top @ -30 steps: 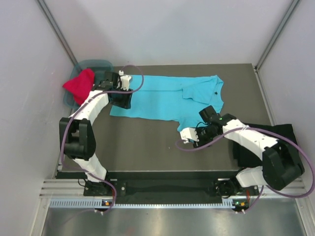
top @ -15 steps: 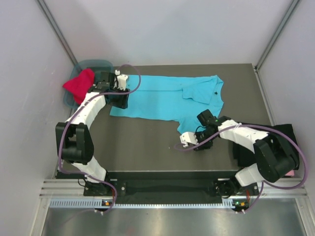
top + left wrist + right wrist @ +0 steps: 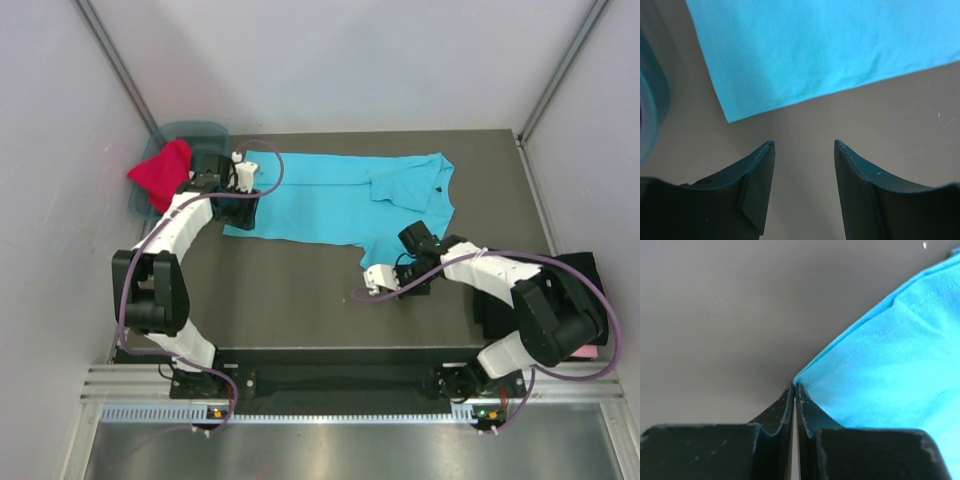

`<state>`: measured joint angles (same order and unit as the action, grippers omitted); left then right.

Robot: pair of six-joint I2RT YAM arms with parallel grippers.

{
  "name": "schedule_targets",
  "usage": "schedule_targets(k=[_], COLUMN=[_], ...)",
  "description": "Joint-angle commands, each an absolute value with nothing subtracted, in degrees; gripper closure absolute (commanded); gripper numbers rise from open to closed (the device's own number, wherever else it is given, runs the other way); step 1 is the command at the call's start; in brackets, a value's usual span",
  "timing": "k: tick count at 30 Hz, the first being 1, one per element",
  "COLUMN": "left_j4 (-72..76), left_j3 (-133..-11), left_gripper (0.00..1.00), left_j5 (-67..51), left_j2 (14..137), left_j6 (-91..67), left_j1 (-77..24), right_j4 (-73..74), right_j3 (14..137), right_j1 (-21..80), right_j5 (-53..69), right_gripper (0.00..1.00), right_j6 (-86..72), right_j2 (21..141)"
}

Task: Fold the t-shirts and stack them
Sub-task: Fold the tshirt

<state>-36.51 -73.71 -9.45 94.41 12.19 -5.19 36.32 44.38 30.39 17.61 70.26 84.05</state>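
pale walls (image 3: 350, 60) enclose a dark grey table (image 3: 300, 300); metal rail (image 3: 340, 398) along near edge.

The turquoise shirt (image 3: 330, 205) lies spread flat with its far side folded over, across the far half of the table (image 3: 300, 300), its collar toward the right. Its near right corner is pinched at the closed tips of my right gripper (image 3: 794, 388). The red shirt (image 3: 160, 175) sits bunched in a heap at the far left corner. The black shirt (image 3: 580, 262) lies at the right edge, with a sliver of the pink shirt (image 3: 599, 352) showing near it.
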Motion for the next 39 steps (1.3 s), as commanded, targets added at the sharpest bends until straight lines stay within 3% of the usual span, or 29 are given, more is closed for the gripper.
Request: schedule_targets(k=[1,10,23,39], left_j4=[-40.16,-45.18,-38.94,-37.97], left_j3=[-71.55,-74.09,-80.76,-86.66], left_gripper=[0.44,0.46,0.51,0.52], left_j5=[-13.77,-10.46,1.13,6.59], left_j2=[90.18,97.9,107.75,115.75], left_j6=[14.94,14.15,16.35,15.9], left_j1=[-4.22,-3.78,-1.85,-1.76], right_j4=[36.39,39.2,39.02,38.85], right_j3=[46.14,52.82,51.86,50.98], right_j1=[30.85,30.67,30.67,30.67], right_j5=[14.42,12.57,12.04,12.66], right_gripper=[1.0,1.0,1.0,1.0], right_j6=[66.98,62.32,60.29,60.12], right_j2=[80.88,74.62,74.18,73.65])
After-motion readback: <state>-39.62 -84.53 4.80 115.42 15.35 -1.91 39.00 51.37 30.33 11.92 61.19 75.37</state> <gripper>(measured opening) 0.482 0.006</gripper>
